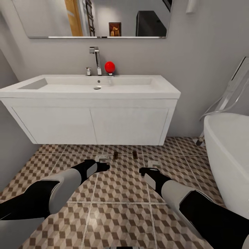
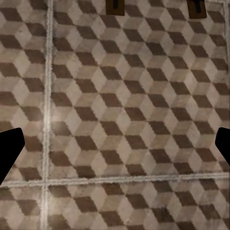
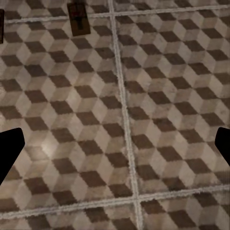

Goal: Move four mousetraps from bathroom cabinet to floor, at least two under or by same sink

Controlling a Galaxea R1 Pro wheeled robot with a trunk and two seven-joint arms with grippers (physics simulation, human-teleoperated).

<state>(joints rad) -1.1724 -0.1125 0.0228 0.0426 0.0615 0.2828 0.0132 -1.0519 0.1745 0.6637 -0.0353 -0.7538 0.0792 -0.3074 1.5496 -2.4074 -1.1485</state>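
Sink (image 1: 90, 84): we see its basin holding nothing.
Traps: two dark ones (image 1: 116, 155) (image 1: 135, 155) on the floor (image 1: 121, 186), before the vanity (image 1: 93, 124).
Left gripper (image 2: 115, 148): fingers spread, nothing held.
Right gripper (image 3: 115, 148): fingers spread, nothing held.

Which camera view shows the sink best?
The head view: the whole white sink shows there, with its tap and the vanity beneath. The two wrist views look at floor tiles with dark mousetraps at the picture edges.
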